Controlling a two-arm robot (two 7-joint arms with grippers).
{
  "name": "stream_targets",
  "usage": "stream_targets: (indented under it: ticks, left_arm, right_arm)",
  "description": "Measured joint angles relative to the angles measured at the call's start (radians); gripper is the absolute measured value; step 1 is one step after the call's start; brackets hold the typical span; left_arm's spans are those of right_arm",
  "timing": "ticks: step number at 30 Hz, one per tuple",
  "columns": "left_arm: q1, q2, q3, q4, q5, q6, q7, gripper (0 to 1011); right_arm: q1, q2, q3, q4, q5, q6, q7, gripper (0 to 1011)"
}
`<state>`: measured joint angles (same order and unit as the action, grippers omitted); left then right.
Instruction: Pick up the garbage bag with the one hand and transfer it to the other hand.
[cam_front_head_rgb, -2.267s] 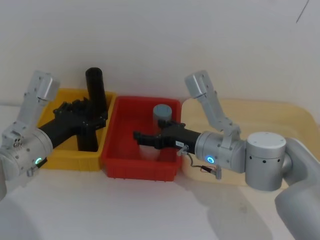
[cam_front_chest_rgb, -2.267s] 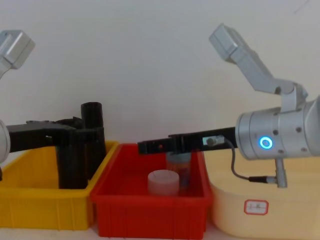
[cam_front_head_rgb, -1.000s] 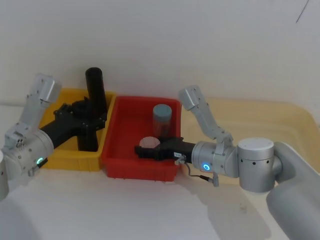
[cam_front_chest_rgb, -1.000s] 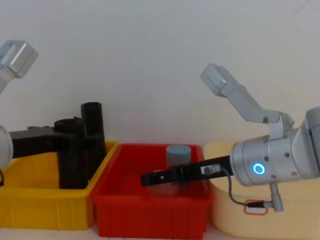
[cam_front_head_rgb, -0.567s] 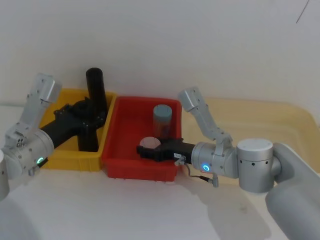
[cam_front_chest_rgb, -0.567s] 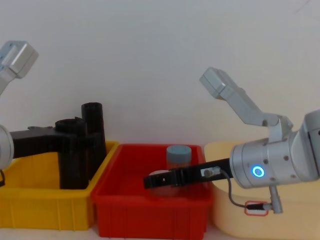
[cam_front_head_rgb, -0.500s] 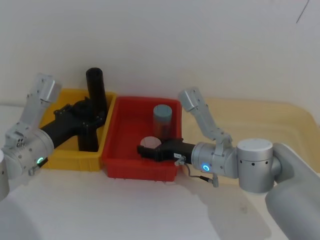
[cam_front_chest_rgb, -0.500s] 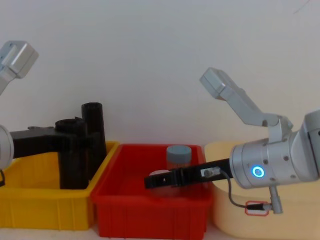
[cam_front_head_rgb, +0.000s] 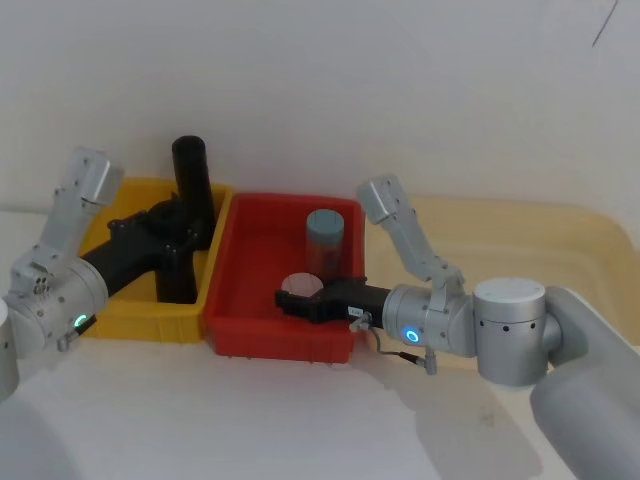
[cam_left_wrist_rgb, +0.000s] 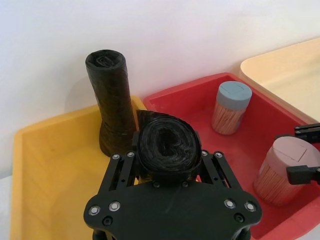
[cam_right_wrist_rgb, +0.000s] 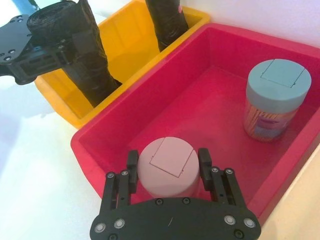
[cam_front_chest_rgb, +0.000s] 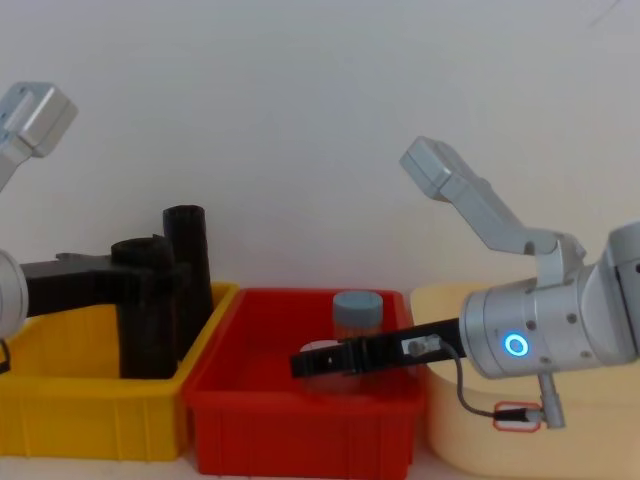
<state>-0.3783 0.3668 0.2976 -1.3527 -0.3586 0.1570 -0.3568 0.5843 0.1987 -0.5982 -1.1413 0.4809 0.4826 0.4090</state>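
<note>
Two black rolls stand in the yellow bin (cam_front_head_rgb: 140, 322). My left gripper (cam_left_wrist_rgb: 167, 145), on the green-ring arm, is shut on the nearer garbage bag (cam_left_wrist_rgb: 167, 150), whose lower end (cam_front_head_rgb: 176, 278) rests upright in the bin. From the side, that gripper (cam_front_chest_rgb: 150, 285) clasps the bag (cam_front_chest_rgb: 145, 330) partway up. The second roll (cam_front_head_rgb: 190, 175) stands taller just behind. My right gripper (cam_right_wrist_rgb: 167, 160), on the blue-ring arm, is low in the red bin (cam_front_head_rgb: 270, 340), closed with a finger on each side of a pink-lidded jar (cam_right_wrist_rgb: 167, 170).
A blue-lidded jar (cam_front_head_rgb: 324, 235) stands at the back of the red bin. A cream tray (cam_front_head_rgb: 540, 240) lies to the right. The yellow and red bins sit side by side against a white wall. My right forearm (cam_front_chest_rgb: 420, 345) crosses the red bin's right wall.
My right gripper has dropped from above the red bin down around the pink-lidded jar. The left gripper has stayed around the garbage bag with hardly any movement.
</note>
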Motion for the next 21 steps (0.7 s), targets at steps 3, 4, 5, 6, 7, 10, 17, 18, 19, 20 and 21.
stream_targets:
  ticks: [3,4,5,6,7,10,17,18,19,20,21]
  left_arm:
    - [0.001,0.001,0.000,-0.001,0.004,-0.002,0.001,497]
    - [0.002,0.001,0.000,-0.003,0.005,-0.003,0.002,497]
    - [0.003,0.001,0.000,-0.005,0.007,-0.004,0.003,497]
    - [0.004,0.002,-0.001,-0.010,0.010,-0.007,0.006,497]
    - [0.007,0.003,-0.001,-0.018,0.015,-0.010,0.009,497]
    - [0.011,0.005,-0.004,-0.036,0.020,-0.012,0.015,497]
    - [0.021,0.015,-0.022,-0.125,0.032,0.001,0.039,497]
    - [0.021,0.015,-0.025,-0.138,0.033,0.004,0.041,497]
    - [0.021,0.015,-0.027,-0.147,0.033,0.007,0.044,497]
    - [0.020,0.015,-0.032,-0.166,0.033,0.012,0.047,497]
    - [0.019,0.015,-0.035,-0.176,0.033,0.015,0.050,497]
  right_arm:
    - [0.000,0.000,0.000,0.000,0.000,0.000,0.000,691]
    - [0.000,0.000,0.000,0.000,0.000,0.000,0.000,691]
    - [0.000,0.000,0.000,0.000,-0.001,0.000,0.000,691]
    - [-0.001,0.001,0.000,-0.002,-0.001,0.000,0.001,691]
    - [-0.002,0.002,0.000,-0.007,-0.001,0.000,0.001,691]
    - [-0.005,0.007,0.001,-0.020,-0.001,-0.001,0.002,692]
    - [-0.020,0.029,0.015,-0.106,0.003,-0.012,0.001,691]
    - [-0.021,0.032,0.017,-0.116,0.004,-0.013,0.001,691]
    - [-0.022,0.035,0.018,-0.126,0.005,-0.014,0.000,692]
    - [-0.025,0.042,0.024,-0.151,0.006,-0.015,-0.003,691]
    - [-0.027,0.045,0.026,-0.162,0.007,-0.016,-0.005,692]
